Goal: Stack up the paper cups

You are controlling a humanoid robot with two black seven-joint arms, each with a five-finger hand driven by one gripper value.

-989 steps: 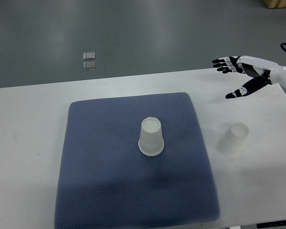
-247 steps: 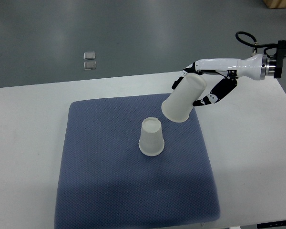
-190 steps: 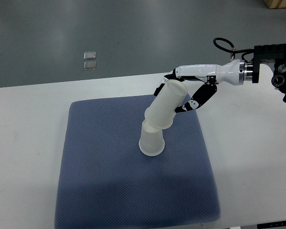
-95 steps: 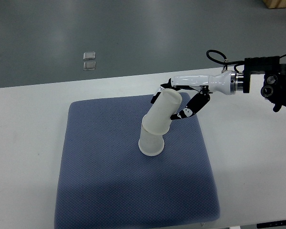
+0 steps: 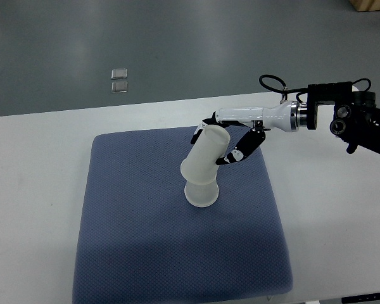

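An upside-down white paper cup (image 5: 202,194) stands on the blue-grey mat (image 5: 133,228) near its middle. My right hand (image 5: 219,140) is shut on a second white paper cup (image 5: 206,156). It holds that cup tilted, mouth down and to the left, with the mouth fitted over the top of the standing cup. The fingers wrap the held cup's upper end. The right arm reaches in from the right edge. The left arm is out of view.
The mat lies on a white table (image 5: 342,209). Two small clear squares (image 5: 119,80) lie on the grey floor beyond the table's far edge.
My right hand has carried the held cup further left and lower, so its mouth now sits further over the standing cup. The standing cup has stayed in place.
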